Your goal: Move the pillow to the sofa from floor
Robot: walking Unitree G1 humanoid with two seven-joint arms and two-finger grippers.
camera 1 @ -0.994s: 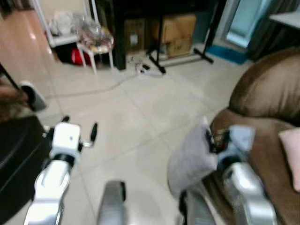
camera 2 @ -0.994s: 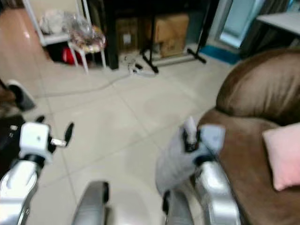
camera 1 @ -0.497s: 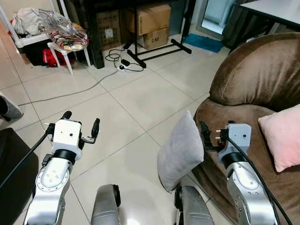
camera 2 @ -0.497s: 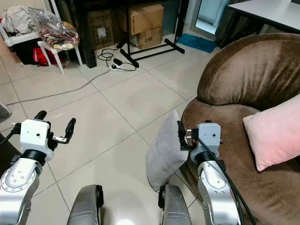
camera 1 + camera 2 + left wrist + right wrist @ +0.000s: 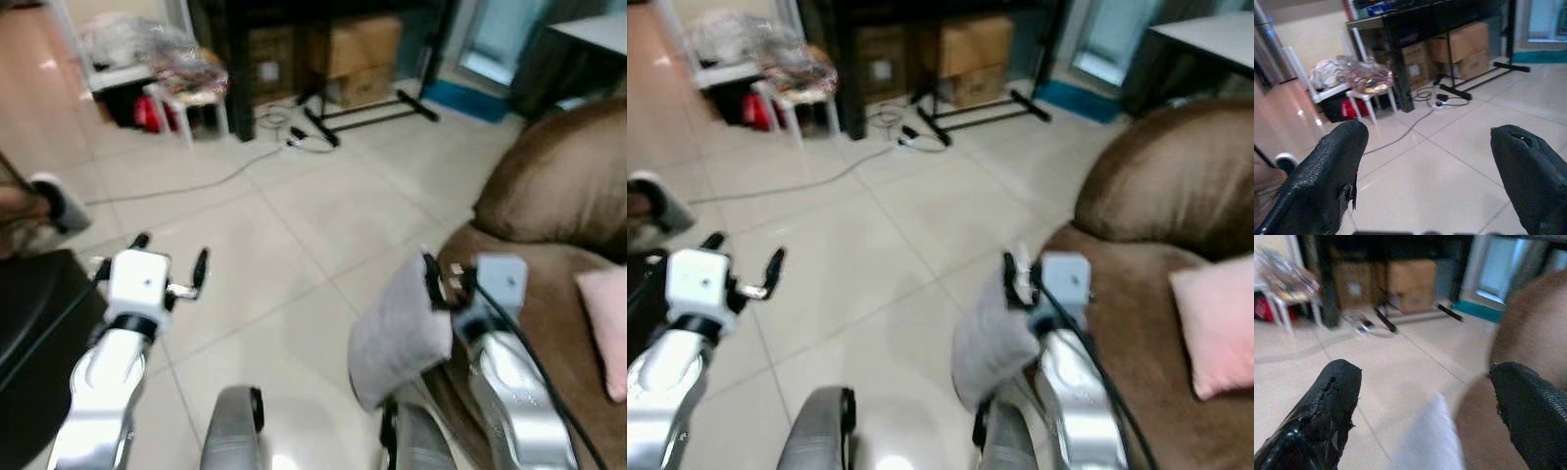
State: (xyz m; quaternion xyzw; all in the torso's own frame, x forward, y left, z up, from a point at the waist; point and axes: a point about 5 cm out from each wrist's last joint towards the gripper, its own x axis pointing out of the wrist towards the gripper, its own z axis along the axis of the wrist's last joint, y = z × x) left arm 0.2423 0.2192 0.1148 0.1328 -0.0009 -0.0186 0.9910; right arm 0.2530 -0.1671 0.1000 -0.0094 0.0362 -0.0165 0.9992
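Grey pillow (image 5: 402, 331) standing on edge on the tiled floor (image 5: 294, 245), long axis running up and away, leaning against the front of the brown sofa (image 5: 549, 196) and clear of the right gripper (image 5: 438, 281), whose fingers are spread wide, gripping nothing. Well off to the far side, the left gripper (image 5: 168, 266), likewise spread and empty, so the right arm by far the nearer. One grey pillow, one pink cushion (image 5: 605, 328) on the seat beyond the right gripper, one sofa, two grippers.
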